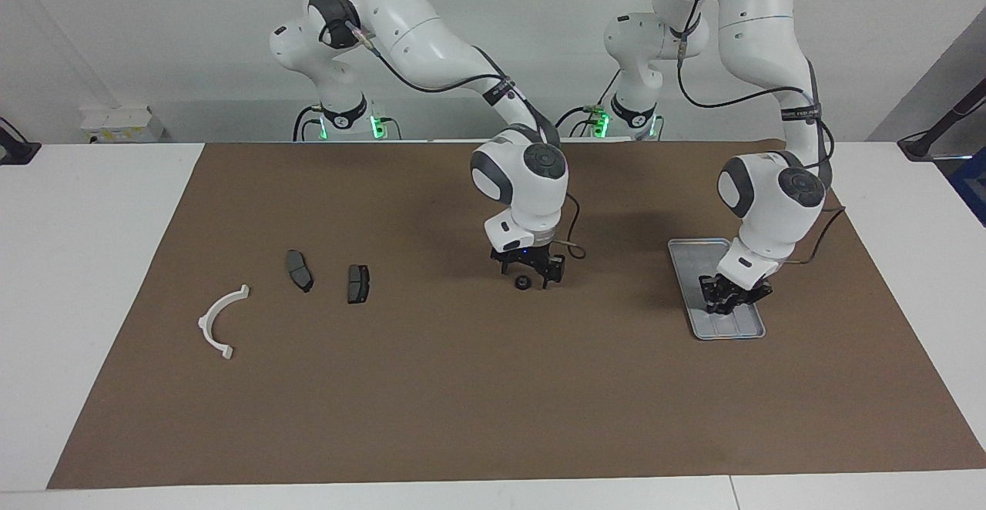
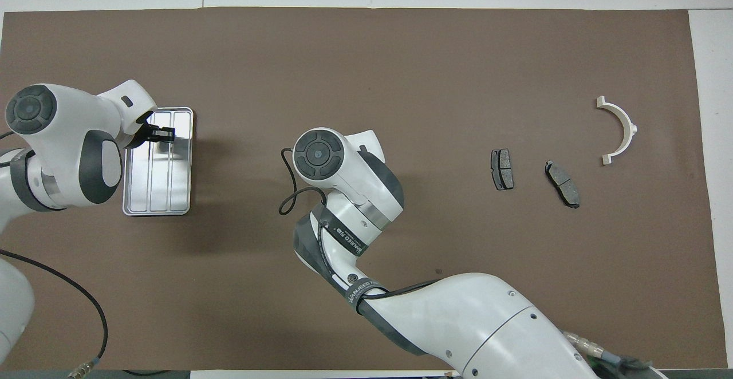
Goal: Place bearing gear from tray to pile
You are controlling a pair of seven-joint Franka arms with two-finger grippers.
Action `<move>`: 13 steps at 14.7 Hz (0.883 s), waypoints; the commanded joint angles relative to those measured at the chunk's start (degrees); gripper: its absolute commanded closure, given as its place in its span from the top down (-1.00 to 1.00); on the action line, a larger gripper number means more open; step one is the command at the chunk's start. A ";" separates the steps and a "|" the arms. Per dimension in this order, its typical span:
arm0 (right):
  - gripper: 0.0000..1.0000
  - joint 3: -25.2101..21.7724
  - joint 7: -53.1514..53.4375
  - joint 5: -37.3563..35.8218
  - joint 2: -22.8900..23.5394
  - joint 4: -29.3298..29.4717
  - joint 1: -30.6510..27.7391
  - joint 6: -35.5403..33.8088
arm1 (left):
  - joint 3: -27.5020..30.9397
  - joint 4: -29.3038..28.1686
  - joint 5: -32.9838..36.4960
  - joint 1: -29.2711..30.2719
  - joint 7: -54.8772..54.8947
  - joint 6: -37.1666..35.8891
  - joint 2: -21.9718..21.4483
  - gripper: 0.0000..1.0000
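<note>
The silver tray (image 1: 689, 263) lies toward the left arm's end of the mat. My left gripper (image 1: 726, 306) is down in it, fingers shut on a small black bearing gear that they mostly hide. From overhead the left gripper (image 2: 163, 134) sits over the end of the tray (image 2: 154, 190) farther from the robots. Mid-mat, my right gripper (image 1: 530, 275) hangs open just above a second small black gear (image 1: 522, 283) lying on the mat. The pile is two dark pads (image 1: 300, 270) (image 1: 358, 283) and a white half-ring bracket (image 1: 222, 321), toward the right arm's end.
A brown mat (image 1: 462, 402) covers most of the white table. From overhead the right arm's wrist (image 2: 320, 156) hides its gripper and the gear under it. The pads (image 2: 502, 169) (image 2: 562, 183) and bracket (image 2: 618, 130) lie apart from each other.
</note>
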 commanded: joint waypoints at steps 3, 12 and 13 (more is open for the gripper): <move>0.82 0.32 -1.09 -0.90 -0.16 -2.02 -0.57 3.18 | 0.64 2.83 -0.35 1.19 1.38 -4.58 0.28 -0.92; -1.00 0.32 -0.92 0.06 -0.25 -1.76 -0.75 2.74 | 0.73 16.73 -6.40 2.33 0.94 -20.60 0.11 -0.92; -1.00 0.32 -0.92 -0.02 -0.25 -1.76 -0.75 2.74 | 0.73 16.73 -7.98 2.42 0.51 -20.52 -0.15 -0.92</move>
